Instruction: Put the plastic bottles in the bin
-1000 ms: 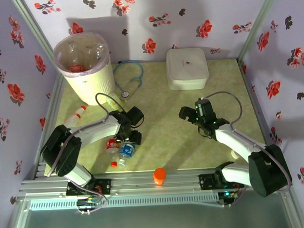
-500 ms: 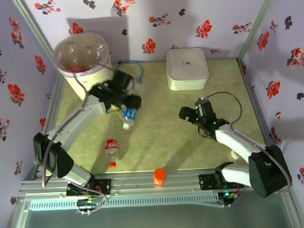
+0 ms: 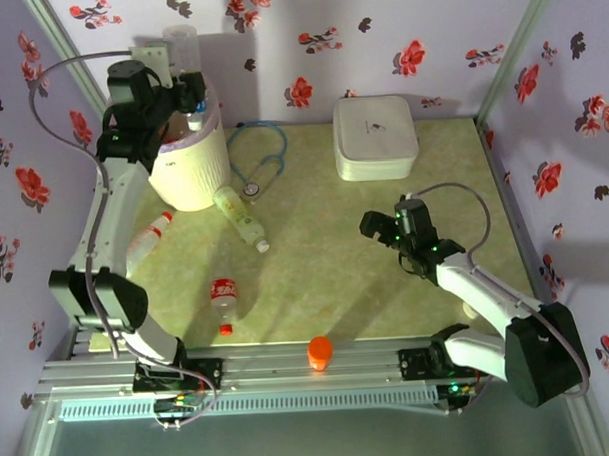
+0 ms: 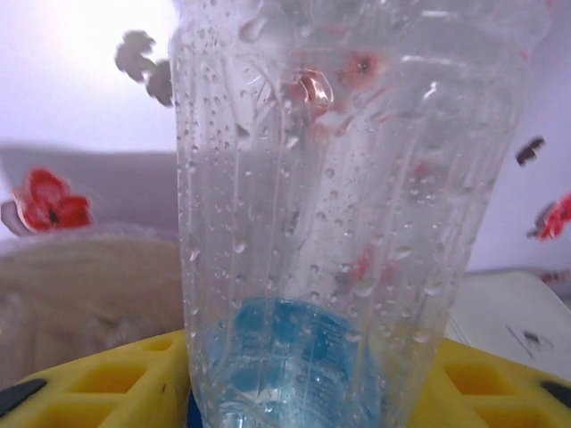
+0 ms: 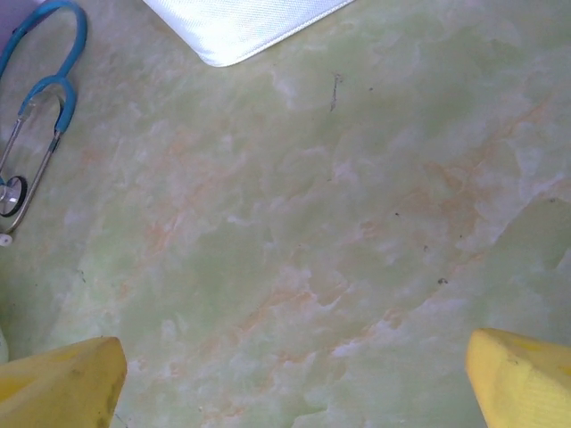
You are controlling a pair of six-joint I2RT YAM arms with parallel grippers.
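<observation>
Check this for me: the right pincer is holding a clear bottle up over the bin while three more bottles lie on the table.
One thing is wrong: it is the left pincer that holds the clear bottle over the bin, as the top view shows. The right pincer is open and empty, and three more bottles do lie on the table.

walls (image 3: 377, 25): lilac, red-flower print | tabletop (image 3: 326, 257): pale green marble | light: even
</observation>
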